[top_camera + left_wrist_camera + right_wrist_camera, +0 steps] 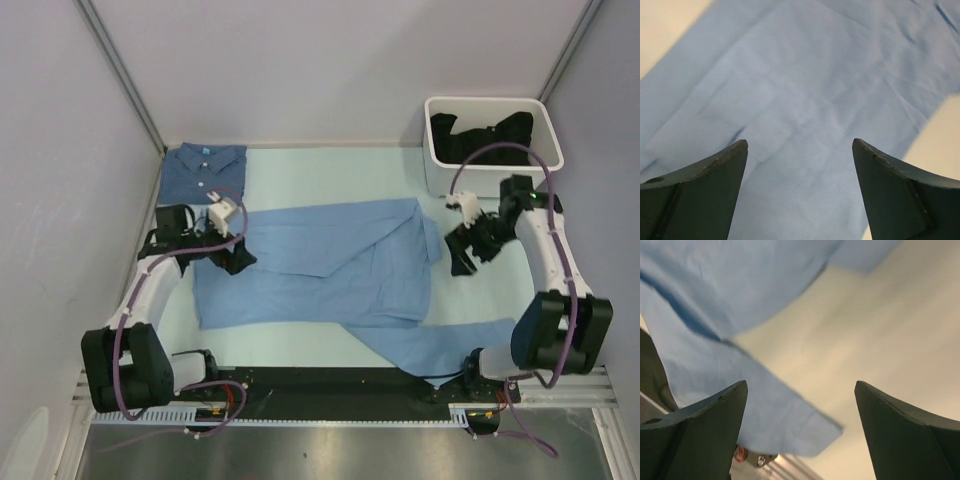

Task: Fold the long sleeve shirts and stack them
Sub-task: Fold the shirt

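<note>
A light sky-blue shirt (320, 265) lies spread flat across the middle of the table, one long sleeve (440, 345) trailing to the front right. A darker denim-blue shirt (203, 172) lies folded at the back left, pale buttons and turquoise neck label showing. My left gripper (232, 255) is open and empty above the light shirt's left edge; the left wrist view shows the light cloth (800, 100) below its jaws. My right gripper (465, 248) is open and empty, just right of the shirt's right edge; the right wrist view shows the sleeve end (780, 415) and bare table.
A white bin (492, 145) holding dark cloth stands at the back right. Grey walls close in the left, back and right. A black rail (330, 385) runs along the near edge under the sleeve.
</note>
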Controlling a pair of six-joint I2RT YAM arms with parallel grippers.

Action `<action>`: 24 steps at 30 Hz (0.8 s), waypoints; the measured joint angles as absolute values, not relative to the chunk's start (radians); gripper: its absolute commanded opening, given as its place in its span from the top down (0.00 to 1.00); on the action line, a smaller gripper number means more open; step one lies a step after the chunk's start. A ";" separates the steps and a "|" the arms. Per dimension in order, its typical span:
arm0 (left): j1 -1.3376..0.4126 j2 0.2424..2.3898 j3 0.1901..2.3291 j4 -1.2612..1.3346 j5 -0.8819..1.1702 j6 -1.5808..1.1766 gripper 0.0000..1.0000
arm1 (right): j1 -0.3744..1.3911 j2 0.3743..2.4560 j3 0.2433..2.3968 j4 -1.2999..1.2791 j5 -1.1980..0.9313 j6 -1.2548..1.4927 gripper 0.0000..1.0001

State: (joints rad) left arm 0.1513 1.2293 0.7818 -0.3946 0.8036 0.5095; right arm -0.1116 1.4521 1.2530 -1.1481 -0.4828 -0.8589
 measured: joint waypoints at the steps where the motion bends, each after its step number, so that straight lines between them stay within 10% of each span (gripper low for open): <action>1: 0.108 1.213 0.781 -0.444 0.818 0.576 0.14 | -0.141 1.411 1.213 -1.181 -0.460 -0.897 0.08; 11: 0.038 1.121 0.648 -0.930 0.664 1.190 0.28 | 0.109 1.128 0.926 -1.195 -0.408 -0.994 0.31; 24: 0.174 1.041 0.551 -1.030 0.422 1.444 0.36 | 0.406 1.254 0.793 -0.874 -0.366 -0.871 0.40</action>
